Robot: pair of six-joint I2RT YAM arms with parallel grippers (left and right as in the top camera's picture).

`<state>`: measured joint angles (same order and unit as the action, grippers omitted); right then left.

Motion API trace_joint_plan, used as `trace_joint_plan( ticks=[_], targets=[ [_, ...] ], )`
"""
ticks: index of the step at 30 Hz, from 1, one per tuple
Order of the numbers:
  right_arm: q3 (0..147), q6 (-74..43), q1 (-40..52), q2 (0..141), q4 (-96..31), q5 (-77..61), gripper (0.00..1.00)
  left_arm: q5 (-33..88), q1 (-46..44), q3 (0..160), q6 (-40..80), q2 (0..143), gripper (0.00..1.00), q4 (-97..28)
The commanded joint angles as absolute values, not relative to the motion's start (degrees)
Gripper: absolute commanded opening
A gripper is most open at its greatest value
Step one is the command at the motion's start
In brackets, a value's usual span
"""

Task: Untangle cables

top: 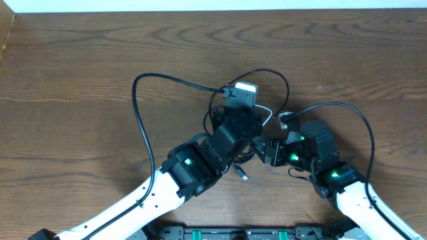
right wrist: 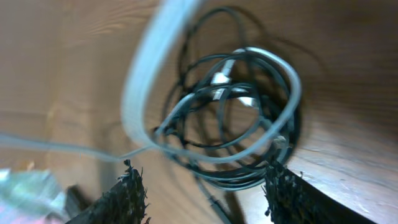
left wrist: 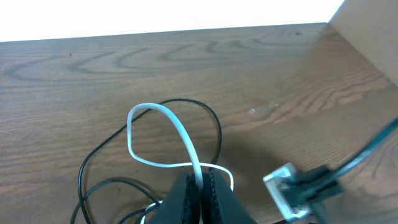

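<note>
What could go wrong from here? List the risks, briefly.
1. The left claw is shut on the white cable, which seems to run into the tangled cables. A hard pull could tighten the knot rather than free it.
2. The right claw stands open over the tangled cables. Closing there would likely catch several strands at once.

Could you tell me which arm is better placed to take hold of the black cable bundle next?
Probably the right: the right end effector is open, aimed at the black cable bundle, while the left end effector is shut on the white cable.
</note>
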<state>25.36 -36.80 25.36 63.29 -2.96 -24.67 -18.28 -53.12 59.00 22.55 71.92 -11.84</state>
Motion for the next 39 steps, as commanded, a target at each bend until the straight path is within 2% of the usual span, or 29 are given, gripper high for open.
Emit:
trace_joint_plan(
  ticks=[1, 8, 14, 18, 27, 30, 37, 39],
  targets=[
    [25.04, -40.27, 26.85, 66.5, -0.97, -14.13, 0.6, -18.46, -52.99, 58.98, 23.09, 69.93, 0.08, -12.23],
    [25.04, -40.25, 27.11, 72.86, 8.16, -15.84, 0.43, -18.48, -52.99, 59.0, 23.07, 68.79, 0.07, -13.72],
    [25.04, -40.23, 27.09, 74.17, 11.49, -16.82, 0.41, -18.48, -52.99, 59.0, 23.07, 67.05, 0.08, -14.55],
    [25.04, -40.18, 27.09, 74.17, 14.74, -16.6, 0.45, -18.46, -52.99, 59.0, 23.07, 65.65, 0.08, -15.03],
    [25.04, -36.97, 27.11, 74.46, 16.58, -13.45, 0.45, -18.46, -52.99, 59.0, 23.09, 64.66, 0.07, -16.88],
    [25.04, -36.45, 27.09, 74.54, 17.43, -13.45, 0.39, -18.46, -52.99, 59.0, 23.09, 64.66, 0.08, -16.91],
    [25.04, -30.44, 27.09, 74.54, 21.85, -13.43, 0.01, -18.46, -52.99, 58.98, 23.09, 64.6, 0.07, -17.54],
    [25.06, -27.92, 27.05, 74.54, 24.86, -13.41, 0.01, -18.46, -52.99, 58.98, 23.07, 64.6, 0.08, -17.8]
  ],
)
